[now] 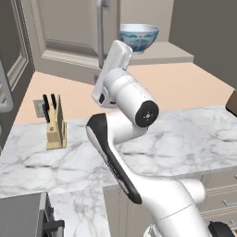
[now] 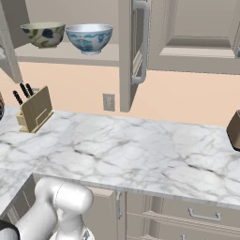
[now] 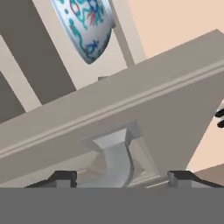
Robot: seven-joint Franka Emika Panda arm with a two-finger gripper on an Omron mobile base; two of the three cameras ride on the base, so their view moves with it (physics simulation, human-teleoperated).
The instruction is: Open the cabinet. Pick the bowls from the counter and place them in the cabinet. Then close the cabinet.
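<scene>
The cabinet stands open. On its shelf (image 2: pixel 70 55) sit both bowls: the olive-beige one (image 2: pixel 43 33) to the left and the pale blue-white one (image 2: pixel 89 37) (image 1: pixel 139 37) (image 3: pixel 89 26) beside it. My arm reaches up to the left door (image 1: pixel 69 32) (image 3: pixel 131 109), close to its long bar handle (image 1: pixel 100 37). In the hand view my gripper (image 3: pixel 124 178) is open. Its two fingertips (image 3: pixel 65 177) stand on either side of the handle's mount (image 3: pixel 116 164) with gaps left and right. The right door (image 2: pixel 125 56) hangs open, edge-on. The marble counter (image 2: pixel 140 145) (image 1: pixel 185 134) lies below.
A wooden knife block (image 1: pixel 55 127) (image 2: pixel 35 110) stands at the counter's back left. A wall outlet (image 2: pixel 108 101) sits under the cabinet. A dark object (image 2: pixel 234 129) is at the counter's right edge. Drawers (image 2: pixel 201 215) run below, and a grey appliance (image 1: pixel 23 215) is near left.
</scene>
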